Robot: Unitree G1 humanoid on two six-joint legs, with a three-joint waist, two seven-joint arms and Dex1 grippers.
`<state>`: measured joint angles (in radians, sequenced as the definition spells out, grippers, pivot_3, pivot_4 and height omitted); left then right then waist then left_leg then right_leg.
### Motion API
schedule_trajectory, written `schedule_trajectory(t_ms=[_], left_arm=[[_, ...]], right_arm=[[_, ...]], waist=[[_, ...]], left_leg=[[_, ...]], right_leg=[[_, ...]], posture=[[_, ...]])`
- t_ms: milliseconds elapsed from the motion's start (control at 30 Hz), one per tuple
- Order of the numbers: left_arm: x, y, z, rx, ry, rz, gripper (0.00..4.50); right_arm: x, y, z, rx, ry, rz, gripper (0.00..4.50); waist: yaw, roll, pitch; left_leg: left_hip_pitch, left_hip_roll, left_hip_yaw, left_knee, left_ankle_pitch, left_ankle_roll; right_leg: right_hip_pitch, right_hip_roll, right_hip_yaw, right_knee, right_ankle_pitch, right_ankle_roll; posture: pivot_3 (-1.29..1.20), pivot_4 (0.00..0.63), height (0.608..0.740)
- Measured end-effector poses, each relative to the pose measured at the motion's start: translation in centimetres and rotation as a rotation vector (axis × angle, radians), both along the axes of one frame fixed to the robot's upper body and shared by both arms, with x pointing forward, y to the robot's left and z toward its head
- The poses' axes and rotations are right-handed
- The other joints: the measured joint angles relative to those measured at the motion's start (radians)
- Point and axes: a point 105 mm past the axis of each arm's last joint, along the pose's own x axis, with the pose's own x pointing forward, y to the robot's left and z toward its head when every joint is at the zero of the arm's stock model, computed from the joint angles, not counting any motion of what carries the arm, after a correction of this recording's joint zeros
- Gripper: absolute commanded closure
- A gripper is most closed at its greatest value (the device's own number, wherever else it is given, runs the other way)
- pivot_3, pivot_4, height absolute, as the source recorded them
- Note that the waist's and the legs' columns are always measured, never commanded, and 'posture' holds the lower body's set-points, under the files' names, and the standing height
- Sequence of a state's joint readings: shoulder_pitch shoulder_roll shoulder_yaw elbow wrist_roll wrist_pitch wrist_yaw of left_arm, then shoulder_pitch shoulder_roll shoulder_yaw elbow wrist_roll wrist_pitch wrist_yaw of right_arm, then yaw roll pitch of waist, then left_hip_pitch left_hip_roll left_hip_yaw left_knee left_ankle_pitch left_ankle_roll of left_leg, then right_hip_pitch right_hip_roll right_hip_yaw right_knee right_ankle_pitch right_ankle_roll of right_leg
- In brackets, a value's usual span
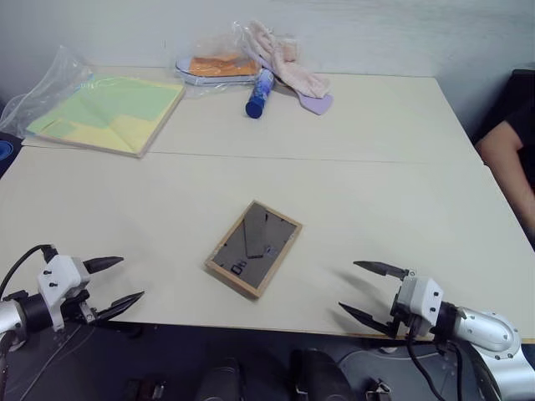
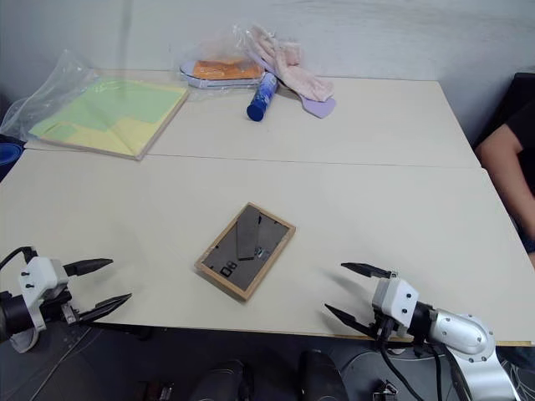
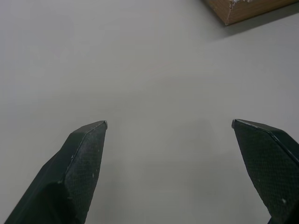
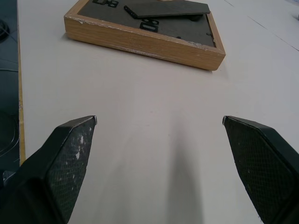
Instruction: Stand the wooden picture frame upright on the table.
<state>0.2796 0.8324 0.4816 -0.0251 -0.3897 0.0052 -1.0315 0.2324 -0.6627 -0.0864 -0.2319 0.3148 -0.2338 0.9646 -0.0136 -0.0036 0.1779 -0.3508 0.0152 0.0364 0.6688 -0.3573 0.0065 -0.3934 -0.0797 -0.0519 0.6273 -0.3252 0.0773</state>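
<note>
Frame (image 1: pixel 253 248) lies flat, face down, on the bench (image 1: pixel 376 192), a little below the centre of the left eye view and turned at an angle; its dark back faces up with the fold-out stand lying against it, inside a light-wood border. Left tool (image 1: pixel 113 284) sits at the lower left by the bench's near edge, its two black fingers spread wide with nothing between them; the left wrist view has bare bench between the fingertips (image 3: pixel 86 154) and a wooden corner at the upper right. Right tool (image 1: pixel 368 290) sits at the lower right by the near edge, likewise spread wide and empty, pointing toward the frame; in the right wrist view the frame lies ahead of its fingers, apart from them. Both tools are well apart from the frame, one on each side. Across the seam, at the upper left, a flat board (image 1: pixel 113 113) carries a green-yellow sheet, with a clear bag (image 1: pixel 46 79) crumpled at its far left end. At the top centre a crinkled plastic bag (image 1: pixel 213 50) lies around an orange thing (image 1: pixel 219 64); just beside it are a blue bottle (image 1: pixel 259 93) on its side, a pink cloth (image 1: pixel 288 63) and a lilac piece (image 1: pixel 316 104). A person's arm (image 1: pixel 506 163) rests at the right edge.
</note>
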Motion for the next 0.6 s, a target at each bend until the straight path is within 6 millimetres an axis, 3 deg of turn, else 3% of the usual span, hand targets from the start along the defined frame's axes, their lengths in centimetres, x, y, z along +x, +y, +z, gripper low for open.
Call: schedule_trajectory(t_ms=[67, 167, 200, 333, 400, 500, 567, 600], left_arm=[[0.1, -0.3, -0.1, -0.001, 0.000, -0.011, 0.00], [0.7, -1.2, -0.1, -0.039, 0.028, -0.033, 0.00], [1.3, -2.1, 0.2, -0.054, 0.030, -0.060, 0.18], [5.3, -5.9, 2.4, -0.043, -0.074, -0.145, 1.27], [7.1, -7.1, 2.7, -0.037, -0.099, -0.153, 1.68], [9.5, -9.6, 1.6, -0.014, -0.076, -0.180, 2.58], [10.0, -11.0, 0.3, -0.008, -0.042, -0.207, 3.19], [10.1, -11.5, -0.3, -0.008, -0.022, -0.220, 3.49]], right_arm=[[0.1, 0.0, 0.0, 0.003, 0.006, -0.003, 0.04], [0.4, 0.6, 0.3, 0.016, 0.033, 0.003, 0.59], [0.6, 1.1, 0.5, 0.027, 0.046, 0.010, 0.90], [1.8, 3.3, 1.4, 0.031, 0.054, 0.031, 2.39], [2.3, 4.2, 1.2, 0.014, 0.057, 0.039, 2.84], [3.2, 6.3, 1.0, -0.007, 0.040, 0.067, 3.85], [3.6, 7.1, 0.6, -0.016, 0.039, 0.072, 4.49], [3.8, 7.4, 0.4, -0.028, 0.042, 0.078, 4.50]], waist=[[0.000, 0.000, 0.000], [0.000, 0.000, 0.000], [0.001, 0.000, 0.000], [0.016, -0.001, 0.000], [0.015, -0.001, -0.001], [0.009, -0.001, -0.001], [0.003, -0.001, -0.001], [0.002, -0.001, -0.001]], left_leg=[[0.000, 0.000, 0.000, 0.000, 0.000, 0.000], [0.000, 0.000, 0.000, 0.000, 0.000, 0.000], [0.000, 0.000, 0.000, 0.001, 0.000, 0.000], [-0.001, -0.001, 0.000, 0.002, 0.001, 0.000], [-0.001, -0.002, 0.000, 0.002, 0.001, 0.000], [-0.003, -0.002, 0.003, 0.006, 0.001, 0.000], [-0.004, -0.001, 0.004, 0.007, 0.000, 0.001], [-0.004, -0.001, 0.004, 0.008, 0.000, 0.001]], right_leg=[[0.000, 0.000, 0.000, 0.000, 0.000, 0.000], [0.000, 0.000, 0.000, 0.001, 0.000, 0.000], [0.000, 0.000, 0.000, 0.001, 0.000, 0.000], [0.000, 0.000, -0.001, 0.002, 0.000, 0.000], [-0.001, 0.001, -0.001, 0.002, 0.000, 0.001], [-0.003, 0.002, -0.001, 0.008, 0.001, 0.001], [-0.004, 0.002, -0.001, 0.009, 0.001, 0.001], [-0.004, 0.002, -0.001, 0.009, 0.001, 0.001]], posture=[[0.00, 0.150, 0.740], [0.00, 0.150, 0.740], [0.00, 0.150, 0.740], [0.00, 0.150, 0.740], [0.00, 0.150, 0.740], [0.00, 0.150, 0.740], [0.00, 0.150, 0.740], [0.00, 0.150, 0.740]])
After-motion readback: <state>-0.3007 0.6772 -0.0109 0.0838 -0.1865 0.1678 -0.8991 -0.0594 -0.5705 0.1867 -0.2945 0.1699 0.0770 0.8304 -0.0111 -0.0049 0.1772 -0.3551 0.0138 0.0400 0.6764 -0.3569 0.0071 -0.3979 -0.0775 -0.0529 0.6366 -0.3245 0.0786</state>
